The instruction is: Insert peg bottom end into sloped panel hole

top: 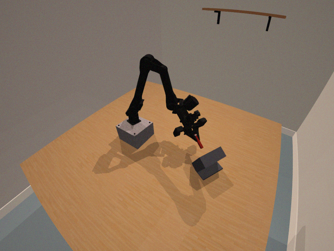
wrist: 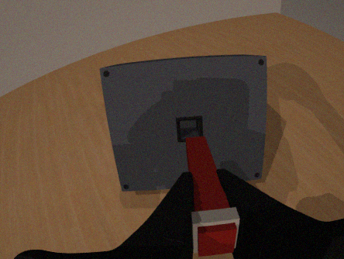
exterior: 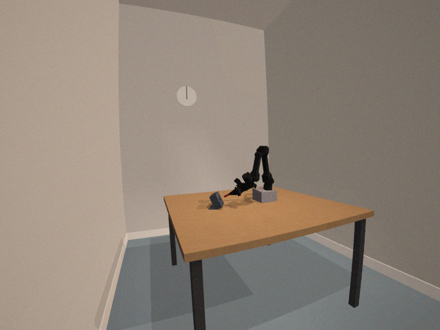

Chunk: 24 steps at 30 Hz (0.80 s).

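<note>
The red square-section peg [top: 199,143] [exterior: 226,195] [wrist: 197,147] has a pale band near its top end. My gripper [top: 196,138] [wrist: 203,179] is shut on it, and the peg points forward and down out of the fingers. The dark grey sloped panel [top: 211,158] [exterior: 215,200] [wrist: 143,97] has one square hole [wrist: 189,125] in its face. The top and exterior views show a gap between peg tip and panel. In the wrist view the tip overlaps the hole's lower right edge; its end edge looks nearly parallel to the hole's. The face is hidden in the top view.
The panel stands on a flat dark foot [top: 209,172] on the wooden table [top: 129,194] [exterior: 284,216]. The arm's grey base block [top: 134,135] [exterior: 264,195] is behind the gripper. Small dark dots mark the panel's corners. The arm's shadow falls across the panel face.
</note>
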Available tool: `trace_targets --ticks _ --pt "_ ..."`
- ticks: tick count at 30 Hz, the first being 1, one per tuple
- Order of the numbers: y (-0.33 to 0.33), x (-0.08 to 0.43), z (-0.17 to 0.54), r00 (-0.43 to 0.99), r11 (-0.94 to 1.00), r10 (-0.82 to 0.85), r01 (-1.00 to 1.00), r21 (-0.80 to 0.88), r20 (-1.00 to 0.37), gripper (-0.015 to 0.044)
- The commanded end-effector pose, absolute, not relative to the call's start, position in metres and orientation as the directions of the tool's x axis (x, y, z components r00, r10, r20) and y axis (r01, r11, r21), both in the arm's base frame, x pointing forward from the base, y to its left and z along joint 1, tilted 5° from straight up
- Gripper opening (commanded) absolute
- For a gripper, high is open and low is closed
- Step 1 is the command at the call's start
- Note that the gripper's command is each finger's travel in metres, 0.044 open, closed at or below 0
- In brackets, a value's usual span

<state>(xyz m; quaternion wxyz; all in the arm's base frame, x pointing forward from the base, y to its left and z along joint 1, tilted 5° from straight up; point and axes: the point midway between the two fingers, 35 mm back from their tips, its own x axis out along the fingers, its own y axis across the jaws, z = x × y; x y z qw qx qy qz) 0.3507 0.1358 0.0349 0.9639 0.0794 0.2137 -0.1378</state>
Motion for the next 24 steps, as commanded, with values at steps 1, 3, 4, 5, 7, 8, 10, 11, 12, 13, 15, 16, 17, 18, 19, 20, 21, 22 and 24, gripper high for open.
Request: trace_targets --ticks 1,3,4,5,7,8,10,11,12,13,15,16,17,18,19,20,21,22,24 --pt "0.136 0.353 0.031 0.871 0.952 -0.228 0.294 0.089 -0.435 0.0000" --pt "0.136 0.354 0.031 0.872 0.952 -0.228 0.293 0.091 -0.432 0.0000" --pt "0.135 0.355 0.030 0.873 0.952 -0.227 0.293 0.092 -0.431 0.0000" --pt "0.135 0.355 0.030 0.874 0.952 -0.227 0.293 0.092 -0.430 0.0000" --pt "0.135 0.356 0.029 0.876 0.952 -0.226 0.292 0.094 -0.427 0.0000" --pt "0.135 0.357 0.028 0.876 0.952 -0.226 0.292 0.094 -0.426 0.0000" --pt "0.135 0.357 0.028 0.876 0.952 -0.226 0.292 0.094 -0.426 0.0000" --pt "0.135 0.358 0.028 0.876 0.952 -0.226 0.292 0.094 -0.426 0.0000" --pt "0.134 0.358 0.028 0.876 0.952 -0.226 0.292 0.094 -0.426 0.0000" --pt "0.134 0.359 0.028 0.876 0.952 -0.226 0.291 0.094 -0.426 0.0000" --pt "0.134 0.361 0.027 0.876 0.952 -0.226 0.291 0.094 -0.425 0.0000" --pt "0.133 0.362 0.027 0.876 0.952 -0.226 0.291 0.094 -0.425 0.0000" --pt "0.133 0.363 0.027 0.877 0.952 -0.226 0.291 0.094 -0.425 0.0000" --pt "0.132 0.365 0.026 0.877 0.952 -0.226 0.291 0.094 -0.425 0.0000" --pt "0.132 0.366 0.025 0.877 0.952 -0.226 0.291 0.094 -0.425 0.0000" --pt "0.132 0.367 0.025 0.877 0.952 -0.226 0.291 0.094 -0.425 0.0000" --pt "0.131 0.369 0.024 0.877 0.952 -0.226 0.291 0.094 -0.424 0.0000" --pt "0.131 0.370 0.024 0.877 0.952 -0.226 0.291 0.094 -0.424 0.0000" --pt "0.130 0.372 0.022 0.877 0.952 -0.226 0.291 0.094 -0.424 0.0000"
